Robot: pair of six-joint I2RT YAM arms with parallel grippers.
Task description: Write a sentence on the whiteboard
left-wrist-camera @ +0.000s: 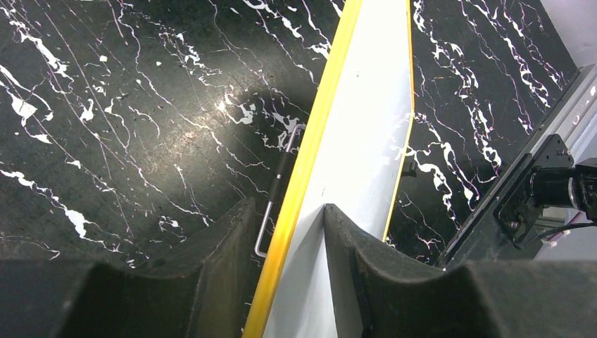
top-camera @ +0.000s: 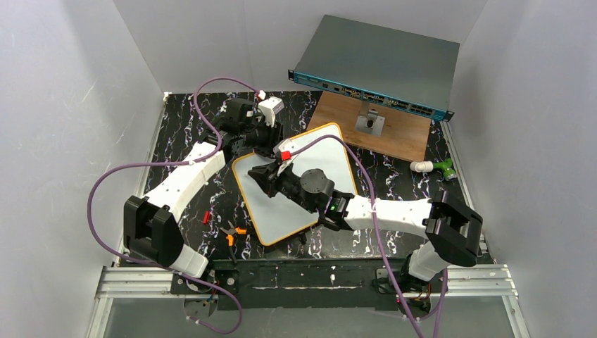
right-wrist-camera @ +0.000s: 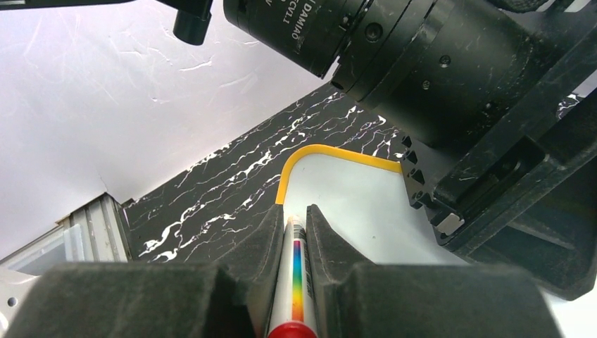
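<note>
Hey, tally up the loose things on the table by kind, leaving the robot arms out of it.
Whiteboard: 1
Marker: 1
Rack-mount box: 1
Wooden board: 1
Orange-handled pliers: 1
Small metal piece on the wooden board: 1
Small red item, too small to name: 1
Green-and-white item, too small to name: 1
Total: 8

Orange-rimmed white whiteboard (top-camera: pixel 279 211), black white-veined table (top-camera: pixel 181 137), rainbow-striped red-capped marker (right-wrist-camera: pixel 296 278)

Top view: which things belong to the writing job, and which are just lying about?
Job: whiteboard, marker, left gripper on the board's edge, right gripper holding the marker.
Lying about: rack-mount box, wooden board, orange-handled pliers, green-and-white object.
</note>
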